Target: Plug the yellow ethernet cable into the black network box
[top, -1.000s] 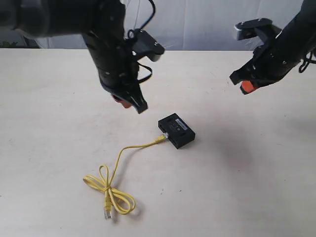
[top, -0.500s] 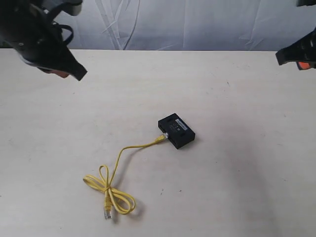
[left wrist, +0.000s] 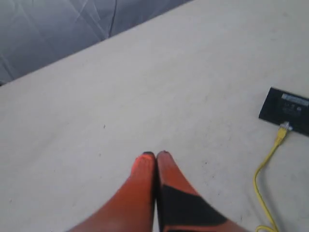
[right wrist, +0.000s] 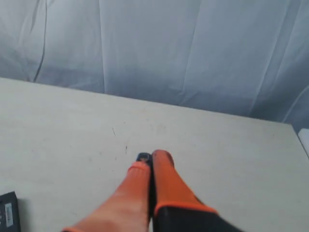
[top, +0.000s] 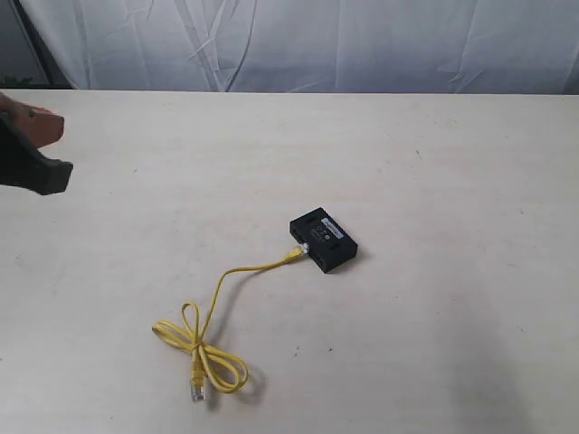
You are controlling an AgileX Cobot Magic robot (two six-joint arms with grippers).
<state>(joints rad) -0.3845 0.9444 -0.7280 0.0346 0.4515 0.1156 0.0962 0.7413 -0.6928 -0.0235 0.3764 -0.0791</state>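
The black network box (top: 323, 240) lies flat near the middle of the table, and one end of the yellow ethernet cable (top: 220, 291) sits in a port on its side. The cable runs toward the front and ends in a loose tied loop with a free clear plug (top: 195, 392). My left gripper (top: 41, 154) shows only at the far left edge of the exterior view, well away from the box. Its orange fingers are pressed together with nothing between them in the left wrist view (left wrist: 155, 155), where the network box (left wrist: 287, 110) and the cable (left wrist: 265, 169) also appear. My right gripper (right wrist: 150, 158) is shut and empty, and it is outside the exterior view.
A pale table (top: 434, 163) carries everything. A grey-white curtain (top: 298, 45) hangs behind its far edge. A corner of the black box (right wrist: 7, 215) shows in the right wrist view.
Both arms have pulled away from the middle: the left to the far left edge, the right out of the exterior view. The left gripper closed. The cable and box have not moved.
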